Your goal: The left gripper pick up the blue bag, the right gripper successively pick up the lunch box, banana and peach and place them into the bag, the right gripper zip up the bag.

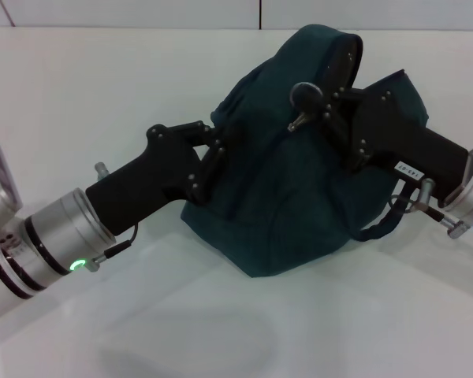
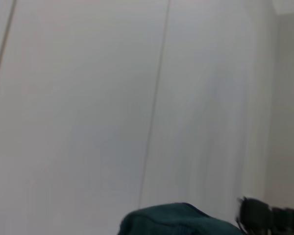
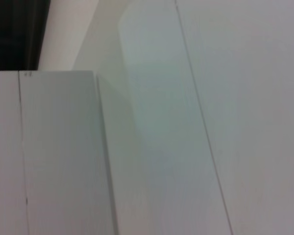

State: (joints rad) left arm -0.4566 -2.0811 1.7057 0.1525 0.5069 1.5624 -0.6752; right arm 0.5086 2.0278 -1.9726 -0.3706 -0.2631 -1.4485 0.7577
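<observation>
The blue bag [image 1: 299, 205] sits slumped on the white table [image 1: 102, 102] in the middle of the head view. My left gripper [image 1: 217, 154] reaches in from the left and is shut on the fabric of the bag's left side. My right gripper [image 1: 309, 104] comes in from the right and rests on the bag's top, its fingers pinched together at the zipper line. The bag's top edge [image 2: 171, 218] also shows in the left wrist view, with the right gripper [image 2: 264, 215] behind it. Lunch box, banana and peach are out of view.
A dark strap [image 1: 386, 224] loops out at the bag's right side under my right wrist. The right wrist view shows pale wall panels [image 3: 186, 122] and a dark area at the top left.
</observation>
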